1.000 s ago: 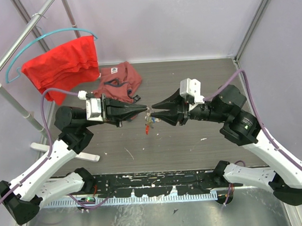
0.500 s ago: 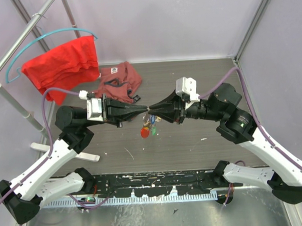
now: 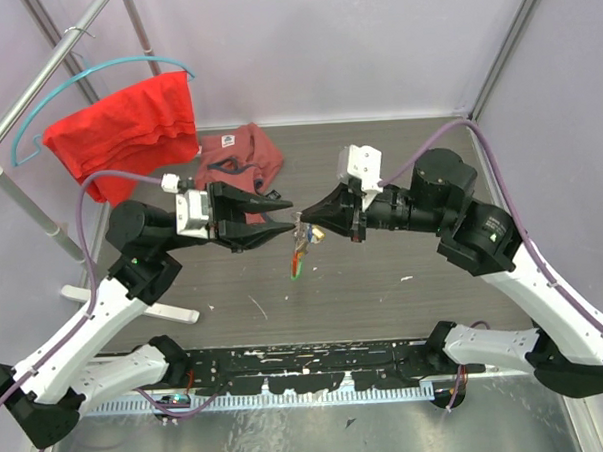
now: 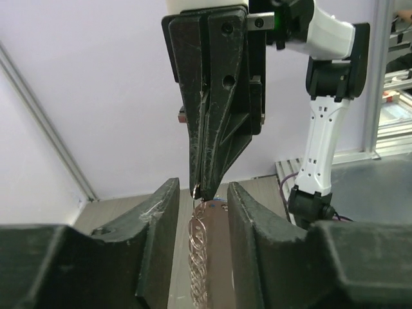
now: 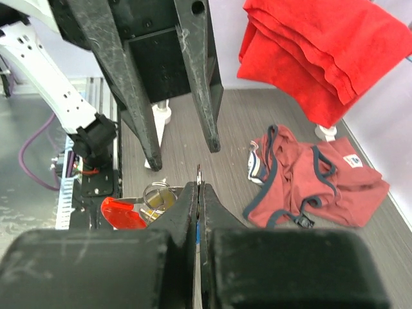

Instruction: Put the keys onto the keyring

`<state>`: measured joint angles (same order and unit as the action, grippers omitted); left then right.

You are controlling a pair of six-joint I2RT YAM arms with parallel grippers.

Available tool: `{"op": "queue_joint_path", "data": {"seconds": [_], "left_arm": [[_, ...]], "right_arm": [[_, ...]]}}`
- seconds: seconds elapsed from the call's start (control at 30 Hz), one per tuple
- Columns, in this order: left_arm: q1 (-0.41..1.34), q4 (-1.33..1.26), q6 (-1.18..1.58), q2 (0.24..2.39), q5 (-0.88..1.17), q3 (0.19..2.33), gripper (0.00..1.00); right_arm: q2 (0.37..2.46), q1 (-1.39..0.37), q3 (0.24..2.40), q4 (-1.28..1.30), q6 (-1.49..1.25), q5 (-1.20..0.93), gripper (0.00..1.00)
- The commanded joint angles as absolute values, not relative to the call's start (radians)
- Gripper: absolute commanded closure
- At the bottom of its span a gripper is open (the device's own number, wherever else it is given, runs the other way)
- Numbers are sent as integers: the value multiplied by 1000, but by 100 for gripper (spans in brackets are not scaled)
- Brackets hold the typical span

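Observation:
In the top view my right gripper (image 3: pixel 303 222) is shut on the keyring (image 3: pixel 300 232) above the middle of the table. A thin metal edge (image 5: pixel 199 172) pokes out from between its pads. The keys (image 3: pixel 298 248) and the red tag (image 3: pixel 294 269) dangle below it. The right wrist view shows the red tag (image 5: pixel 122 213), a yellow-headed key (image 5: pixel 154 198) and a ring loop left of my right gripper (image 5: pixel 198 187). My left gripper (image 3: pixel 286 215) is open, facing it, its fingers either side of the right tip. In the left wrist view a chain (image 4: pixel 198 251) hangs between the fingers of my left gripper (image 4: pixel 201 187).
A dull red garment (image 3: pixel 237 161) lies on the table behind the left gripper. A bright red cloth (image 3: pixel 127 123) hangs from a blue hanger on the metal rack (image 3: pixel 20 208) at the far left. The rack's white foot (image 3: pixel 170 312) lies near the left arm.
My left gripper has opened and let go of the keyring. My right gripper has shut on it. The hanging keys and tag swung and settled.

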<state>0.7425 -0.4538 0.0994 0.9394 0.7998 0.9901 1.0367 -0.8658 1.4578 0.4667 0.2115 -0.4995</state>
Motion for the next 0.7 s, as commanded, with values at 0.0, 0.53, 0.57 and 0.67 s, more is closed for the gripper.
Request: {"op": "queue_joint_path", "data": {"seconds": [0.0, 0.53, 0.57, 0.67], "left_arm": [[746, -162, -39, 925, 800, 1101, 56], [745, 390, -319, 1042, 778, 1313, 60], [746, 407, -332, 1045, 782, 1317, 61], [746, 419, -338, 1051, 794, 1317, 61]], "right_arm": [[1084, -865, 1632, 704, 284, -437, 99], [1267, -928, 1879, 1044, 322, -348, 99], [1273, -933, 1882, 1051, 323, -335, 99], [1281, -944, 1885, 1058, 325, -320, 99]]}}
